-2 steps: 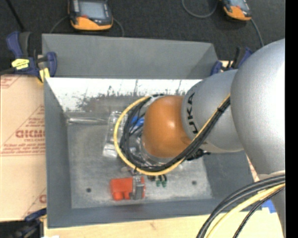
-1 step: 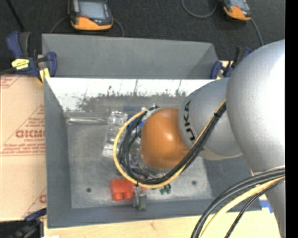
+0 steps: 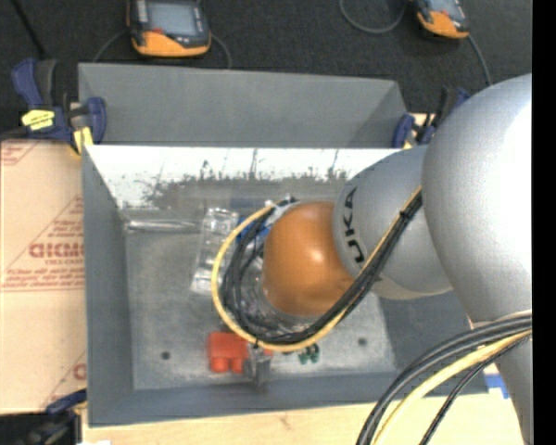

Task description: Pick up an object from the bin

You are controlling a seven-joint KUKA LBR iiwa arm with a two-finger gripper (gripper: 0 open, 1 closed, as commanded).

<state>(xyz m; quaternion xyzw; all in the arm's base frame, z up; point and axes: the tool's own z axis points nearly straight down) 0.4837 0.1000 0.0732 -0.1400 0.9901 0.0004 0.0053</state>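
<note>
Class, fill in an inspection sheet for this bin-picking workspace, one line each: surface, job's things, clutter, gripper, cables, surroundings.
Surface: grey metal bin, floor scuffed and speckled.
Job's things: red block near the front wall; clear plastic piece toward the back left.
Clutter: small green item at the arm's edge.
Gripper: gripper low at the front, just right of the red block; open or shut cannot be told.
Cables: yellow and black cables loop round the orange wrist cover.
Surroundings: two orange-and-black devices on the dark floor behind the bin.

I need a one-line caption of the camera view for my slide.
Gripper low in the bin, beside a red block near the front wall; a clear plastic piece lies further back.
</note>
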